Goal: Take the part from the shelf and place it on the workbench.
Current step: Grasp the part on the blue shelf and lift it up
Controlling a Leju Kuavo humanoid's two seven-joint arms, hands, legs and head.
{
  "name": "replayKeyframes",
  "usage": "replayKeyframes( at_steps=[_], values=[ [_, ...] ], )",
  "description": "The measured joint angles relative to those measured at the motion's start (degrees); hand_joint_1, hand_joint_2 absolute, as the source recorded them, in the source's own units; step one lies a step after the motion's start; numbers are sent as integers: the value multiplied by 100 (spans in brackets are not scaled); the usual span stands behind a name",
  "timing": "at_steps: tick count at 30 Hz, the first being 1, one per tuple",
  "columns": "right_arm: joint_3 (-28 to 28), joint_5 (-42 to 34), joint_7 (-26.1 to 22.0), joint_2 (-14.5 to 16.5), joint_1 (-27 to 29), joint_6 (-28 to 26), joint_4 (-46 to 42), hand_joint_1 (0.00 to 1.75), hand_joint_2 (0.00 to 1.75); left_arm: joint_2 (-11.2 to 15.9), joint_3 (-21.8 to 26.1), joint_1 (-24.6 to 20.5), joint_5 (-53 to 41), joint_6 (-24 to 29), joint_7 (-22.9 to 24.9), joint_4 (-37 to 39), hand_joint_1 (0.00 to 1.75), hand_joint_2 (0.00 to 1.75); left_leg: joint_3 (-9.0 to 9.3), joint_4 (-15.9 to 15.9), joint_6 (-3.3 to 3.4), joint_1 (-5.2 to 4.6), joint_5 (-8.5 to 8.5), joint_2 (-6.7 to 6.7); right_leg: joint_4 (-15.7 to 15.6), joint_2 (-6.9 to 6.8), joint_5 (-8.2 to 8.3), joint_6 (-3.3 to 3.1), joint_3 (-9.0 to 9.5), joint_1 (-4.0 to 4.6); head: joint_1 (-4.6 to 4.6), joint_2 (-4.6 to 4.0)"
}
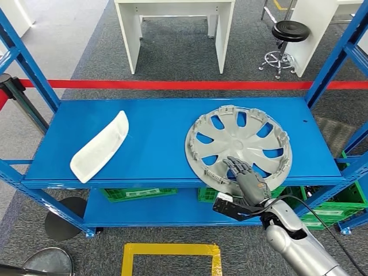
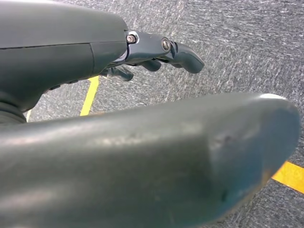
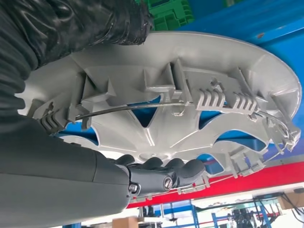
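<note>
Head view shows you the big blue shelf (image 1: 165, 138) first, with a red barrier belt stretched above the floor behind it and a white bench (image 1: 173, 23) further back. That white bench may be where the part must go, but you cannot be sure from here.

Next in size is the part, a grey wheel cover (image 1: 238, 144). It lies flat on the right side of the top shelf board, with its ribbed inner side facing up. A white curved piece (image 1: 100, 147) lies on the left side of the same board, well apart from the wheel cover. Green crates (image 1: 134, 194) sit on the lower board.

Now look at your right robot hand (image 1: 245, 175). It reaches over the near rim of the wheel cover, with its fingers stretched out across the spokes. In the right wrist view the fingers (image 3: 172, 171) lie right by the inside of the cover, but no grip shows. The hand looks released, holding nothing.

Your left robot hand (image 2: 157, 52) hangs over the grey floor near a yellow line (image 2: 90, 95). Its fingers are loose and hold nothing.

So the task has only just started. You still have to grab the wheel cover, lift it off the shelf, carry it over and set it down on the bench.
</note>
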Motion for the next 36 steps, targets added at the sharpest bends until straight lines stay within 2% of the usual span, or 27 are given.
replayKeyframes(
  at_steps=[15,19,26,36],
  values=[
    [11,96,102,-48,16,-135,-51,0,175,-2,2,9,1,-3,1,0,0,0,0,3,0,0,4,0,0,-3,5,4,-2,-1,0,0],
    [-57,161,161,-89,122,-284,-173,0,0,-5,11,20,6,1,0,2,0,0,-6,4,0,-1,5,-6,-1,-12,5,4,-3,-1,1,0],
    [-303,89,3,-95,445,-627,-461,0,0,-9,37,28,2,2,-10,2,0,0,-20,5,0,-2,4,-5,-1,-7,5,5,-17,-2,0,0],
    [-415,104,-55,-95,602,-652,-587,0,0,-11,37,28,-13,0,-10,2,0,0,-23,4,0,-1,4,-5,0,-6,5,5,-20,-1,0,0]
  ],
)
